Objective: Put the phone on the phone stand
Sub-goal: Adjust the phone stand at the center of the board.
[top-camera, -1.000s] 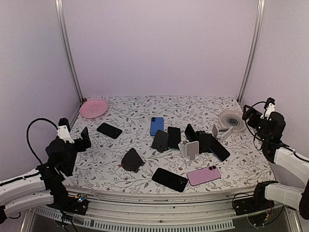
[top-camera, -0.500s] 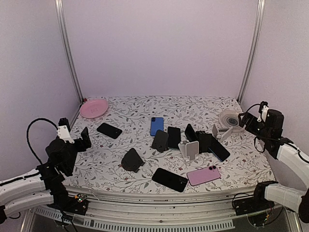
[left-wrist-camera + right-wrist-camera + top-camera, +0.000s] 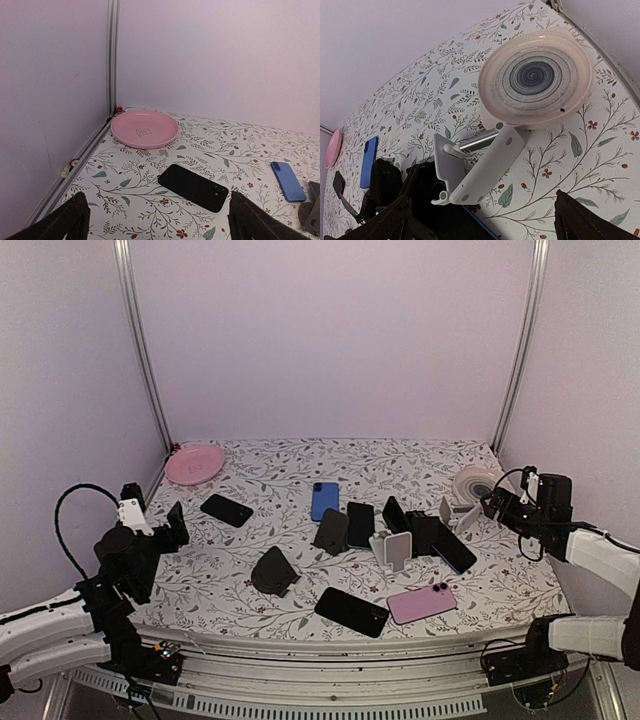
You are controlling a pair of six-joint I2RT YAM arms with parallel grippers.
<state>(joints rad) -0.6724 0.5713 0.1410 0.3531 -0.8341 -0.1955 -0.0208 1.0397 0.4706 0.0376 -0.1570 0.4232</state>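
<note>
Your right gripper, spread wide and empty, is the nearer one: white hinged plastic phone stand lies just leftward

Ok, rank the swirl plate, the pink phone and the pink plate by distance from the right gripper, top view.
1. Swirl plate, just beside the right gripper, far right.
2. Pink phone, near edge, right of centre.
3. Pink plate, far left corner.

No readable text, brand or number is showing anywhere in these views. The pink plate is carrying a small embossed mark at its centre, which is appearing too faint to read.
</note>
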